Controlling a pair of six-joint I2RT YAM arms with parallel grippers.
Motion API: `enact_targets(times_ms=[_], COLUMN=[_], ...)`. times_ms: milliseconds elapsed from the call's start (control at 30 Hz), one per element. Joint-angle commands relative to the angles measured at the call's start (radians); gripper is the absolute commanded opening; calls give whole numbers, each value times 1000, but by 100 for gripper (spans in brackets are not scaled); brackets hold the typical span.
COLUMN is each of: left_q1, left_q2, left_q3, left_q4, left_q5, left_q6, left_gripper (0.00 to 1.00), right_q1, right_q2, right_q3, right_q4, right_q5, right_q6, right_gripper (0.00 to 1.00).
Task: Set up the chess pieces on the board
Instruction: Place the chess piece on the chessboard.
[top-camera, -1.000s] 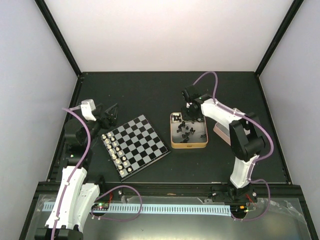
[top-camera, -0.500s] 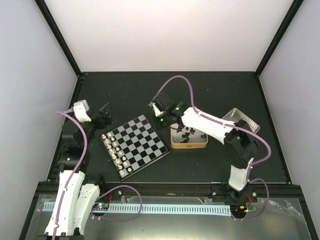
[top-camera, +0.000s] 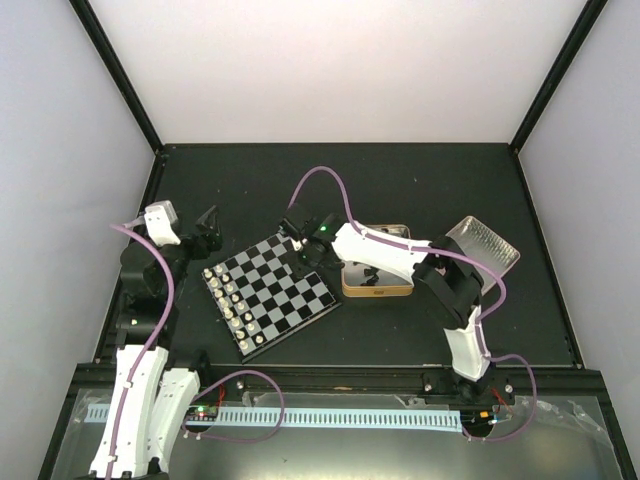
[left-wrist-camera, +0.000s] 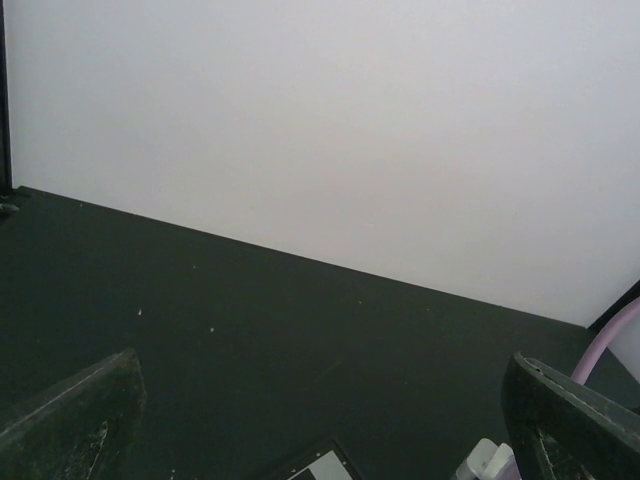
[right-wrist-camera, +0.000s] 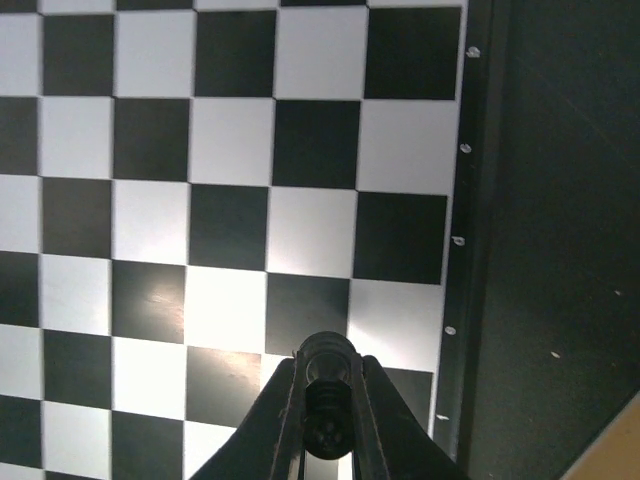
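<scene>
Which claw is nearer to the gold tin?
Right. The right claw, holding a black piece, is over the board's edge beside the tin; the left claw is off the board's opposite side.

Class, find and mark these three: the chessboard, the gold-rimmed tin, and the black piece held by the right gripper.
board (top-camera: 280, 292), top external view, a bare square near its middle.
gold-rimmed tin (top-camera: 380, 291), top external view, its near wall.
black piece (right-wrist-camera: 325, 362), right wrist view, its rounded top.

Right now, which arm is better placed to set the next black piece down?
Right: the right gripper pinches a black piece above the board; the left gripper hangs open, empty, off the board.
</scene>
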Motion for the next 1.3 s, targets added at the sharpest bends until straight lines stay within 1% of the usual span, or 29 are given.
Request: enact_targets(times_ms=[0, 367, 600, 667, 900, 1100, 1267], left_q1=[8, 7, 8, 6, 7, 7, 7], left_q2=[1, 9, 11, 12, 11, 6, 2], left_q3=[30, 23, 20, 20, 20, 24, 15], left_q4=[-2, 2, 6, 7, 4, 2, 26], left_q5=[-21, -21, -18, -18, -17, -8, 21], left_q6=[25, 28, 26, 26, 25, 18, -22], left_gripper=[99, 99, 99, 99, 99, 99, 99], right_q1=[2, 3, 2, 3, 2, -1, -52], right_q2=[30, 86, 96, 101, 51, -43, -176], right_q3=[34, 51, 38, 42, 39, 40, -45], right_q4=[-52, -48, -47, -50, -41, -17, 12], right_q5=[87, 108, 132, 132, 123, 88, 129], right_q6=[-18, -23, -20, -22, -39, -13, 65], right_gripper=[8, 8, 10, 13, 34, 42, 43])
